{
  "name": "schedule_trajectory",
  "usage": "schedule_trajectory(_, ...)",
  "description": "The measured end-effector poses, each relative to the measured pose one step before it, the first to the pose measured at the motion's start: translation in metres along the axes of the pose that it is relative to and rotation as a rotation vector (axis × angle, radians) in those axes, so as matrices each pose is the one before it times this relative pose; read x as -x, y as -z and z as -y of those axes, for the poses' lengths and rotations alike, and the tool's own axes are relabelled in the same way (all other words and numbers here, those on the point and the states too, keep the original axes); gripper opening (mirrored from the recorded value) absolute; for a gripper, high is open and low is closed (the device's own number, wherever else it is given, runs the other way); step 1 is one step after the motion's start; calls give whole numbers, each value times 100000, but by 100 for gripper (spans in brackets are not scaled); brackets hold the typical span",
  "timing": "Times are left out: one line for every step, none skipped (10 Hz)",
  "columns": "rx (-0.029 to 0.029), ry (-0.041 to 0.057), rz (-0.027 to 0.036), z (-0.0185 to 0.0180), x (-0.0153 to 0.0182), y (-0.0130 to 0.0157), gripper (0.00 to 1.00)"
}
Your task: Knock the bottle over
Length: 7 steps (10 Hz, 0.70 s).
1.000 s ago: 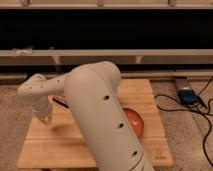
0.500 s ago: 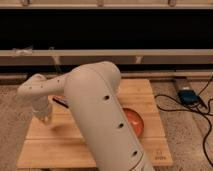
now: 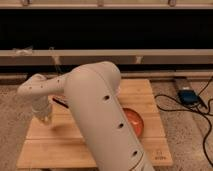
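Here, the tool (image 3: pixel 41 102), open or closed not discernible, hangs well left of the bowl (image 3: pixel 133 123), at the seemingly upright bottle (image 3: pixel 46 116).

Arm (image 3: pixel 102 117) bent left, claw (image 3: pixel 43 114) pointing down.

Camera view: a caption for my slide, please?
Robot arm over the wooden board, gripper low near its left edge, orange bowl partly hidden.
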<state>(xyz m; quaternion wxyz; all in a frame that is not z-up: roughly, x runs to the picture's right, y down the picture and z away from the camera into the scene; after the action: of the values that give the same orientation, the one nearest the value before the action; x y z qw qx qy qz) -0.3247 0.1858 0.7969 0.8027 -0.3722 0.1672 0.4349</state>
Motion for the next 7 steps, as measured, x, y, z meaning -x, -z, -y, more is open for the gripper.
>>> schedule_trajectory(2,-3,1,-1,2,0,29)
schedule_trajectory(0,7,0,-4,0,1,29)
schedule_trajectory(-3,-2,9,3,2,5,29)
schedule_trajectory(5,4,-4,-4,0,-5,29)
schedule_trajectory(-7,6,-3,1,-1,1,29)
schedule_trajectory(-11,172,7,11,-9,1,29)
schedule_trajectory(-97,696,425,54,-33,276,29)
